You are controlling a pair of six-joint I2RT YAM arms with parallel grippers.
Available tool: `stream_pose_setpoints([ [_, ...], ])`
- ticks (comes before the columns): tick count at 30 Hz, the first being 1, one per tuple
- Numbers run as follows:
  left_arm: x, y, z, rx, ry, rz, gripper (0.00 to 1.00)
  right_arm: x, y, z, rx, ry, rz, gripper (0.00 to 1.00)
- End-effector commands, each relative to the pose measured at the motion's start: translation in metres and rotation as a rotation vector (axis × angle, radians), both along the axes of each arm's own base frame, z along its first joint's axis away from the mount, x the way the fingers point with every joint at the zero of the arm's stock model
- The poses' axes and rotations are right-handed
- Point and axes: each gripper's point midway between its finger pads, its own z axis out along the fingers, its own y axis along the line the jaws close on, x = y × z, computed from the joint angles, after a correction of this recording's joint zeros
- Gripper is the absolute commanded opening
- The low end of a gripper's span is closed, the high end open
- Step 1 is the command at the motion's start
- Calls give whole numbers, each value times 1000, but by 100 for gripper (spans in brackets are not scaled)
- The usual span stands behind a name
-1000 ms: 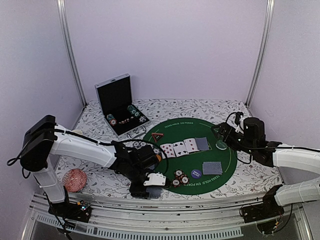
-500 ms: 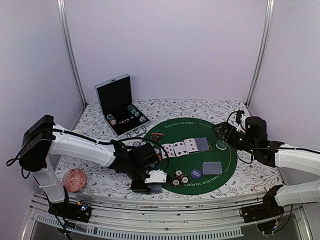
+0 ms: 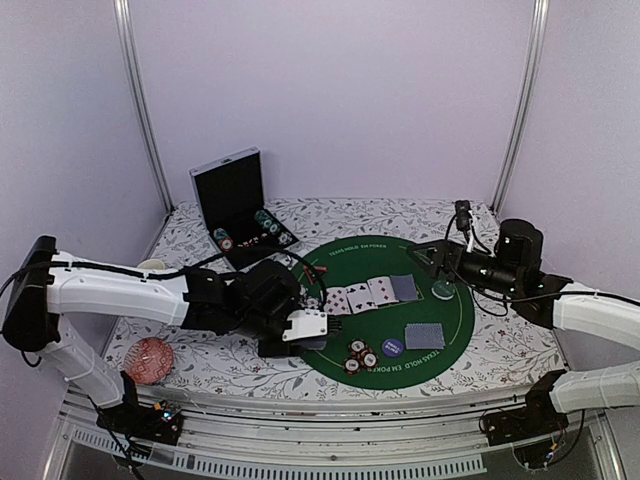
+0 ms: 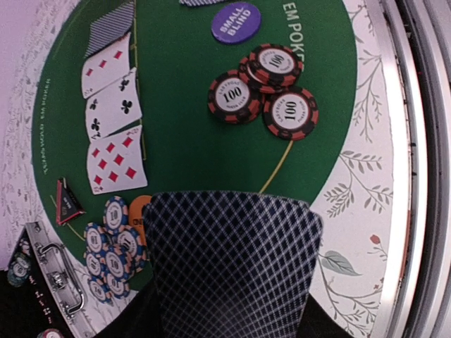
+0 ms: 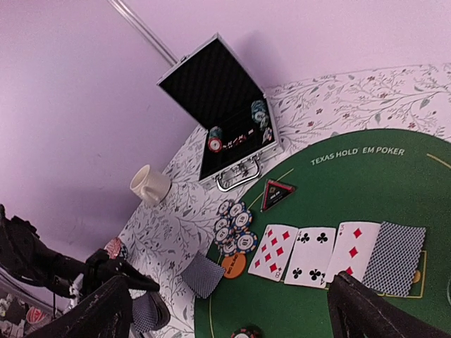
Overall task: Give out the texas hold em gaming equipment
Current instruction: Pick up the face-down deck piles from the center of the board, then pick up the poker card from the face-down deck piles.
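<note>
My left gripper (image 3: 300, 338) hangs over the green mat's left edge, shut on blue-grey-backed playing cards (image 4: 232, 267) that hide its jaws in the left wrist view. Another face-down card (image 5: 204, 274) lies on the table beside the orange button (image 5: 234, 265) and several blue chips (image 5: 236, 225). Three face-up cards (image 3: 358, 295) and a face-down card (image 3: 404, 288) sit mid-mat, near the black triangular marker (image 3: 316, 273). Four red-black chips (image 4: 261, 88), the purple button (image 4: 236, 21) and a card stack (image 3: 424, 336) lie near the front. My right gripper (image 3: 430, 258) hovers open beside the pale-green button (image 3: 442, 290).
An open silver case (image 3: 240, 210) with more chips stands at the back left. A cream mug (image 5: 150, 184) sits left of the mat, and a red patterned round object (image 3: 148, 360) lies at the front left. The table's metal front rail (image 4: 416, 176) runs close by.
The left gripper has risen from the table's front edge and moved back toward the mat with the cards, its jaws narrowing. The right arm has risen and shifted slightly to the left.
</note>
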Motion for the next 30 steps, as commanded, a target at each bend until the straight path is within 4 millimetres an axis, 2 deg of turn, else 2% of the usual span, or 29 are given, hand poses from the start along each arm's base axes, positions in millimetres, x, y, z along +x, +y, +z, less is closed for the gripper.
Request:
stream_pose_setpoints([
  [1, 21, -3, 38, -73, -133, 26, 50, -22, 44, -6, 37, 41, 252, 99],
  [4, 25, -2, 47, -81, -163, 27, 51, -29, 71, -12, 38, 63, 347, 100],
  [8, 30, 3, 48, -80, -190, 44, 52, -40, 106, -16, 34, 91, 461, 98],
  [12, 35, 6, 48, -91, -207, 64, 52, -50, 136, -31, 8, 126, 538, 98],
  [16, 39, 7, 50, -107, -211, 88, 52, -47, 151, -49, -6, 178, 555, 96],
  [22, 42, 8, 54, -116, -212, 110, 52, -50, 173, -59, 0, 212, 620, 92],
  [30, 43, 7, 55, -122, -210, 119, 52, -50, 191, -75, -5, 253, 659, 88],
])
